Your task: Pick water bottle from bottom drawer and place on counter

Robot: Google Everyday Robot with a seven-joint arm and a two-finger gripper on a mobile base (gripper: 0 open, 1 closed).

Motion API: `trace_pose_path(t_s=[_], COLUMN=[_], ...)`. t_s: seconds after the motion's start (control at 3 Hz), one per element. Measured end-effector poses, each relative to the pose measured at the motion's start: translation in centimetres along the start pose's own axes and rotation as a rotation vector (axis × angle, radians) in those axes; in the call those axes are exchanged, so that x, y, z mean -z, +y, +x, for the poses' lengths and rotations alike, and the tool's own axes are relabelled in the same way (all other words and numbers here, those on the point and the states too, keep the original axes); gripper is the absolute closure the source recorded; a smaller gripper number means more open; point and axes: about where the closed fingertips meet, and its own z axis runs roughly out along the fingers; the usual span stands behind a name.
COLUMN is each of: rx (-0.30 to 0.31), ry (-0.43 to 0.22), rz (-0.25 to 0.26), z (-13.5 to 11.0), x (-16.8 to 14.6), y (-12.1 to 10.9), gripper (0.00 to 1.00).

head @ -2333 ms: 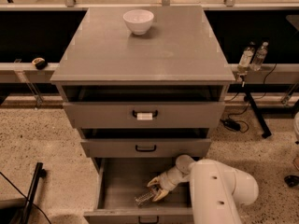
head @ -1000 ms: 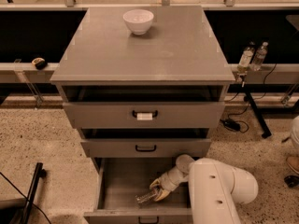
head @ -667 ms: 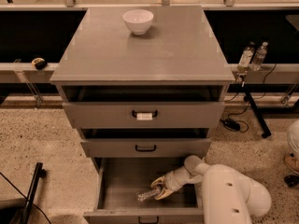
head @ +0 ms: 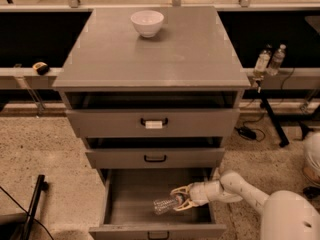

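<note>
The bottom drawer is pulled open under the two upper drawers. The water bottle, clear and ribbed, is inside it at the right, lying roughly level with its cap end toward the gripper. My gripper reaches in from the right and is shut on the bottle's end, holding it just above the drawer floor. The white arm stretches out to the lower right. The grey counter is the cabinet top above.
A white bowl stands at the back of the counter. The middle drawer and upper drawer stick out slightly above the gripper. Two bottles stand on a ledge at right. Speckled floor lies around the cabinet.
The arm's body has swung out to the right and lower in view. The gripper with the bottle has shifted right and slightly up inside the drawer.
</note>
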Motion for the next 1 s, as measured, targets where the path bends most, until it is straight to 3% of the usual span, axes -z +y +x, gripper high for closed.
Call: trace_pose_path(t_s=[0.33,0.67,1.0], rx=[0.036,0.034,0.061], ry=[0.048,0.045,0.063], rz=[0.057,0.057,0.102], z=[-6.1,-6.1,-7.7], x=[3.1,3.0,4.9], y=[0.1,0.1,-1.2], gripper=[1.00,1.00,1.00])
